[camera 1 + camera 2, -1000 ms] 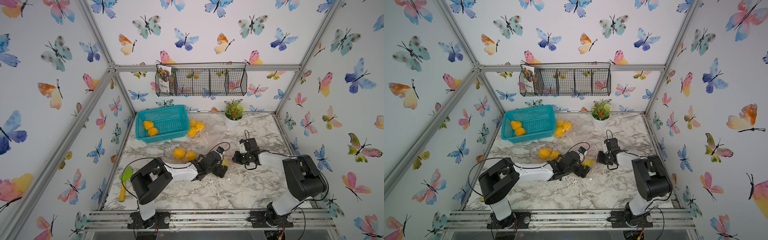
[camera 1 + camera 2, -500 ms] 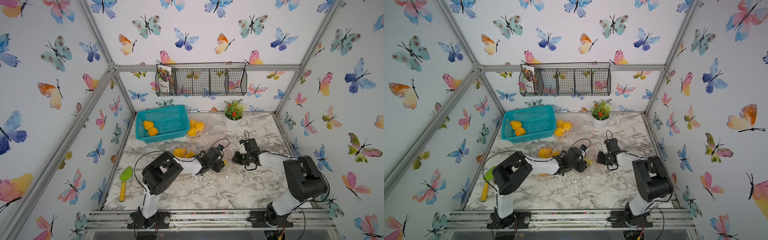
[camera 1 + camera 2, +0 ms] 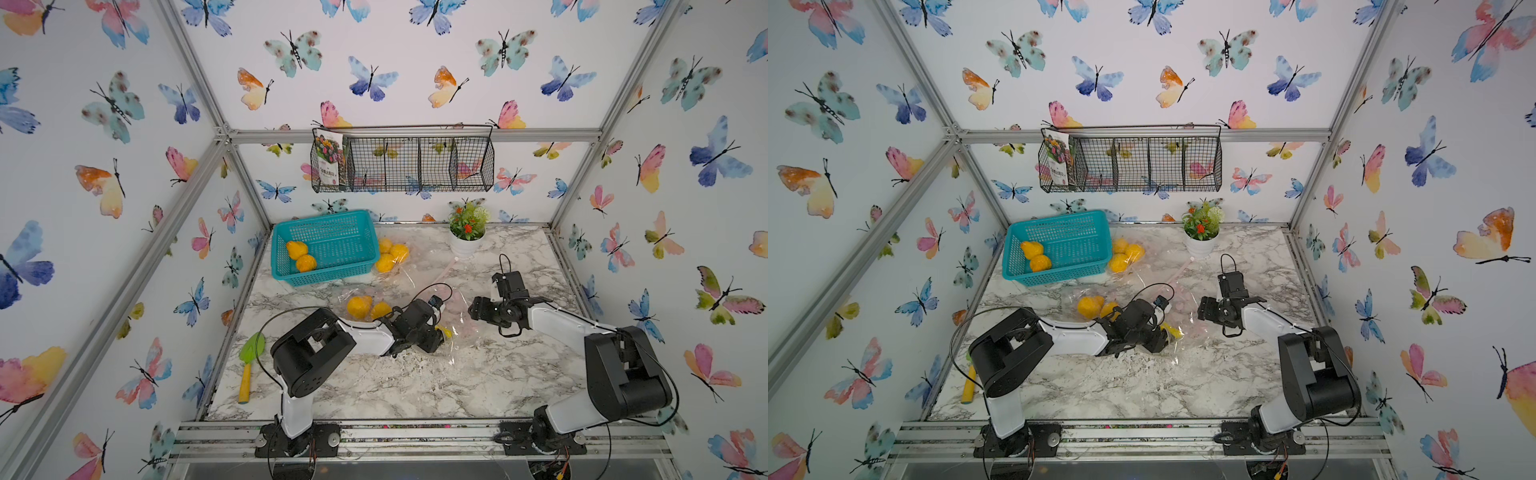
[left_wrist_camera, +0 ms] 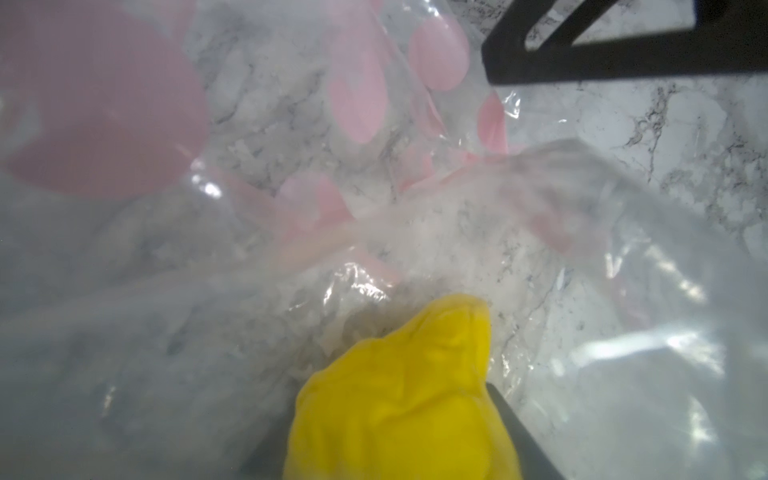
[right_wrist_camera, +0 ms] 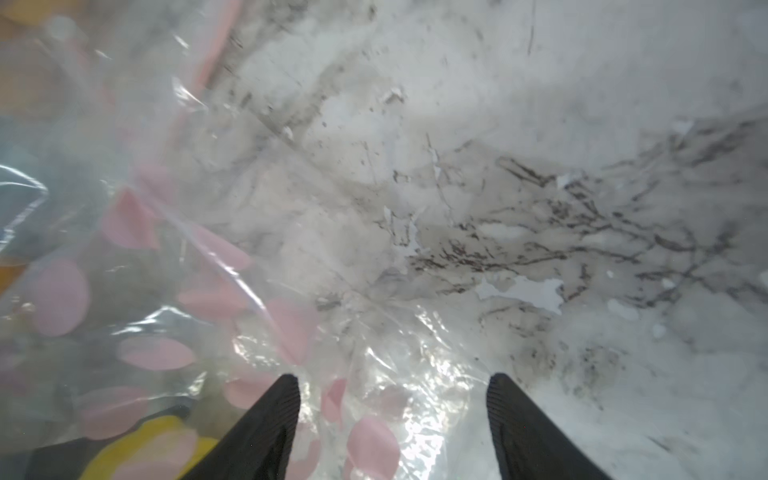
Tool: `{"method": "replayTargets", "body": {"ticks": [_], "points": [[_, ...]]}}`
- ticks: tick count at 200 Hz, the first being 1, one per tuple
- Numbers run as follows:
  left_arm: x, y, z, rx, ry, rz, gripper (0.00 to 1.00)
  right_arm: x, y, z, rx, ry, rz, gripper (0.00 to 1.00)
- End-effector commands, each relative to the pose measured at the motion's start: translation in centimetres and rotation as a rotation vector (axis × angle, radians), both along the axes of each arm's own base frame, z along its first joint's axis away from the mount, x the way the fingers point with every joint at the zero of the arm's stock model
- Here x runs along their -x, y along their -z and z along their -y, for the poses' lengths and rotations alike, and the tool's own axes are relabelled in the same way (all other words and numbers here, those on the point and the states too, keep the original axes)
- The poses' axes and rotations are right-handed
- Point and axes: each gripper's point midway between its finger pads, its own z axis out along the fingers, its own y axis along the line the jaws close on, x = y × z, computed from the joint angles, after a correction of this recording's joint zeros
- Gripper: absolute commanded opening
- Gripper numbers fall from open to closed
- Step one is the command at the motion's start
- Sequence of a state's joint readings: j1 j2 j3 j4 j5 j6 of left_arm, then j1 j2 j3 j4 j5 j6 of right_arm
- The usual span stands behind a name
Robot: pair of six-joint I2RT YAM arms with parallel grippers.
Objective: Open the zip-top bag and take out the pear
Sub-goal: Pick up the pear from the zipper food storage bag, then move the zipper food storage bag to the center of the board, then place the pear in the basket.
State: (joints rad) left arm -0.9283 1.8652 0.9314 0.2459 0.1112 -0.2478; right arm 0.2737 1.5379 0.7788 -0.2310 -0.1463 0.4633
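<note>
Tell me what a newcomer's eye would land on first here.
First, the butterfly wallpaper covering the walls. Then, mid-table, the left arm has its jaws in a clear bag, closed on a yellow pear, while the right arm holds its jaws open beside the bag. At the back left sits a teal basket holding two more pears.

marble table (image 3: 415,382), basket (image 3: 332,276), zip-top bag (image 3: 463,332), trowel (image 3: 248,357), pot (image 3: 465,248)
</note>
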Motion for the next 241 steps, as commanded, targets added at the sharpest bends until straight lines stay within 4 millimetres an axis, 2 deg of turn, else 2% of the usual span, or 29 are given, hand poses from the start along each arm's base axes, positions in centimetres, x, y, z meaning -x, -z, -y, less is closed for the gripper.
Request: {"method": "replayTargets", "body": {"ticks": [1, 14, 26, 38, 56, 62, 84, 100, 130, 161, 188, 215, 241], "points": [[-0.2, -0.9, 0.5, 0.034, 0.009, 0.001, 0.22, 2.4, 2.1, 0.8, 0.024, 0.018, -0.108, 0.76], [-0.2, -1.0, 0.5, 0.037, 0.009, 0.001, 0.22, 2.9, 2.2, 0.1, -0.030, 0.007, -0.109, 0.72], [-0.2, -1.1, 0.5, 0.040, 0.010, 0.002, 0.22, 2.9, 1.9, -0.8, -0.087, -0.002, -0.091, 0.61], [-0.2, -1.1, 0.5, 0.039, 0.011, 0.000, 0.22, 2.7, 1.6, -1.3, -0.118, -0.008, -0.076, 0.45], [-0.2, -1.4, 0.6, 0.041, 0.011, 0.004, 0.21, 2.1, 1.2, -1.4, -0.122, -0.006, -0.058, 0.09], [-0.2, -1.6, 0.5, 0.042, 0.010, 0.007, 0.21, 1.9, 1.1, -1.2, -0.111, 0.000, -0.050, 0.03], [-0.3, -2.5, 0.1, 0.032, 0.005, 0.024, 0.19, 1.1, 0.5, 0.1, -0.076, 0.037, -0.023, 0.03], [-0.3, -3.3, -0.9, 0.020, -0.008, 0.037, 0.18, 0.3, -0.2, 1.8, -0.064, 0.093, 0.006, 0.03], [-0.3, -4.7, -3.9, 0.010, -0.053, 0.043, 0.16, -1.3, -2.2, 6.5, -0.076, 0.240, 0.087, 0.03], [-0.1, -6.6, -7.6, -0.007, -0.105, 0.065, 0.16, -2.0, -3.4, 11.7, -0.103, 0.391, 0.135, 0.03], [-1.1, -8.6, -12.0, -0.010, -0.200, 0.078, 0.14, -2.1, -5.0, 17.1, -0.129, 0.559, 0.203, 0.03], [-3.6, -11.3, -17.5, -0.001, -0.342, 0.103, 0.11, -0.9, -7.2, 23.0, -0.038, 0.772, 0.279, 0.03], [-7.0, -13.9, -23.1, -0.016, -0.494, 0.159, 0.10, 0.5, -9.5, 25.8, 0.066, 0.917, 0.354, 0.03]]}}
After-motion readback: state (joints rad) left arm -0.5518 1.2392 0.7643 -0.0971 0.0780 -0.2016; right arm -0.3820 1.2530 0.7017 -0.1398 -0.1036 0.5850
